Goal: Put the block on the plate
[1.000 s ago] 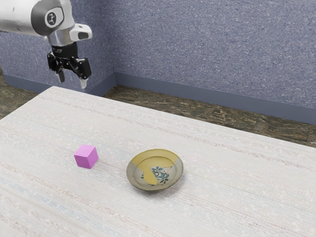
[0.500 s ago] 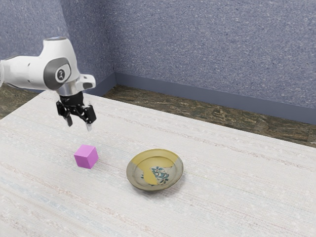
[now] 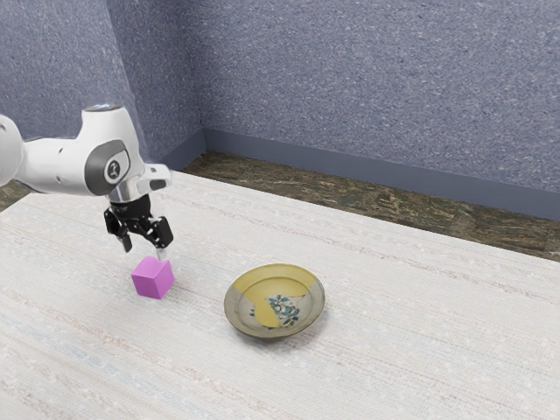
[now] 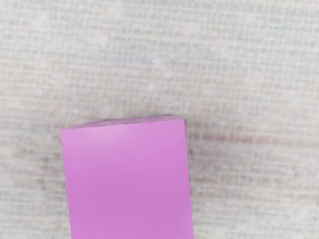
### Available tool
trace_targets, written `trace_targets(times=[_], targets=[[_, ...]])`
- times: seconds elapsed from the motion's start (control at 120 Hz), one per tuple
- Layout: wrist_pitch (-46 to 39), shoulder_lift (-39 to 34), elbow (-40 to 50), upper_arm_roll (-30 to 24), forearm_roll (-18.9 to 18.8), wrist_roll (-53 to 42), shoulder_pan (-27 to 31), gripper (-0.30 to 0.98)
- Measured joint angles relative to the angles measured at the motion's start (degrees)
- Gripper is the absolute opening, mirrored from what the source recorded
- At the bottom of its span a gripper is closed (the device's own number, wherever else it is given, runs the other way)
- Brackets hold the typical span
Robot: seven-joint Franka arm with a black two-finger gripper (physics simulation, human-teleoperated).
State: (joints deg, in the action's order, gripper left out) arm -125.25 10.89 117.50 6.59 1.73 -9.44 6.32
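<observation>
Down toward the table (image 3: 394, 350) the gripper (image 3: 144, 251) has come since the earlier frame, and it now hovers just above the block (image 3: 152, 280), released, its two fingers spread apart. Unmoved, the pink block sits on the table near the plate (image 3: 275, 312), which lies toward the exterior view's right from it.

On the table (image 3: 394, 350), the plate (image 3: 271, 282) lies to the exterior view's right of the block (image 3: 151, 282), the two apart; floor (image 3: 350, 199) and wall (image 3: 376, 87) lie behind the table
</observation>
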Motion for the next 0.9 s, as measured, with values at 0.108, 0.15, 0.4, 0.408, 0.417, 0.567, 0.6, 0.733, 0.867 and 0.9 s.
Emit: trace_targets(times=[0.108,0.15,0.4,0.408,0.417,0.567,0.6,0.733,0.867,0.9], targets=[[-1.4,0.3,1.1,0.0,0.0,-0.1,0.1,0.69],[-1.9,0.6,1.3,0.0,0.0,-0.1,0.3,0.69],[-4.1,3.9,1.4,-0.2,0.4,-0.4,0.6,0.69],[-4.2,4.0,1.4,-0.2,0.4,-0.4,0.7,0.69],[-4.3,4.1,1.4,-0.2,0.5,-0.4,0.7,0.69],[-5.1,5.5,1.3,-0.4,1.0,-0.6,1.0,0.69],[-5.3,5.8,1.3,-0.4,1.1,-0.6,1.0,0.68],[-5.8,6.3,1.3,-0.4,1.3,-0.8,1.1,0.6],[-6.1,6.7,1.2,-0.4,1.2,-0.9,1.1,0.51],[-6.1,6.8,1.2,-0.4,1.2,-0.9,1.2,0.49]])
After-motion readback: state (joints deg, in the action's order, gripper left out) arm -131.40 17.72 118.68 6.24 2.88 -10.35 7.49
